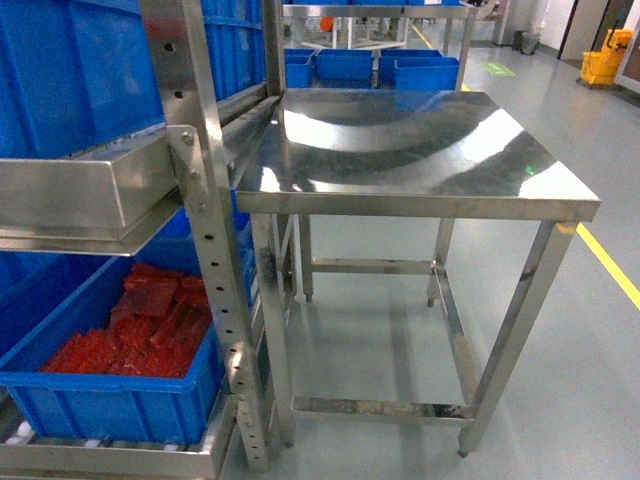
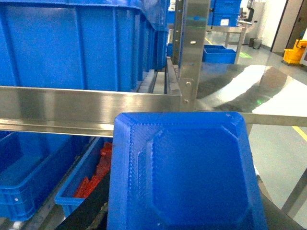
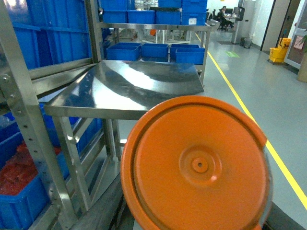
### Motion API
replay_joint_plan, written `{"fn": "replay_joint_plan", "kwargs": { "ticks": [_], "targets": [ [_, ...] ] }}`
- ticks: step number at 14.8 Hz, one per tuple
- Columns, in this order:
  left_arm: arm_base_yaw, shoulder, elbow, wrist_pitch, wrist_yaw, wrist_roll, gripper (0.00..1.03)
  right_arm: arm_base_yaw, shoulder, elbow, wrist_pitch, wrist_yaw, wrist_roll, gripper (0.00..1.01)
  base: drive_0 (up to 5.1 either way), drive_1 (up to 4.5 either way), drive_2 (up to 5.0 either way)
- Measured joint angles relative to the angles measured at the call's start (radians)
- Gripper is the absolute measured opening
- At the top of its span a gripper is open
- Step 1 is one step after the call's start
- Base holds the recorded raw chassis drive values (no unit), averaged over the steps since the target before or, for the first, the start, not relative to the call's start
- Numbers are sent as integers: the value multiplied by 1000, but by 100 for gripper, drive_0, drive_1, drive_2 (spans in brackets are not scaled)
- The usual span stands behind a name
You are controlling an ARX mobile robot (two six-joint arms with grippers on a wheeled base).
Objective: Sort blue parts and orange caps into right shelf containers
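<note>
Here an orange cap [image 3: 196, 165] fills the right wrist view.

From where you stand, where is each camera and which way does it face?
Head: up on the robot, slanting down at the steel table and a blue crate of red pieces; no body shows.
Left wrist: facing the rack; a blue part fills the foreground, jaws hidden.
Right wrist: facing the table past an orange cap, jaws hidden.
All share the table.
</note>
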Motion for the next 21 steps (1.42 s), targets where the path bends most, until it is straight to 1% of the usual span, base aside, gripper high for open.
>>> {"fn": "replay_joint_plan", "kwargs": {
  "ticks": [21],
  "targets": [
    [0,0,0,0,0,0,44,0,0,0,3,-1,0,42,-505,240,240]
  ]
}}
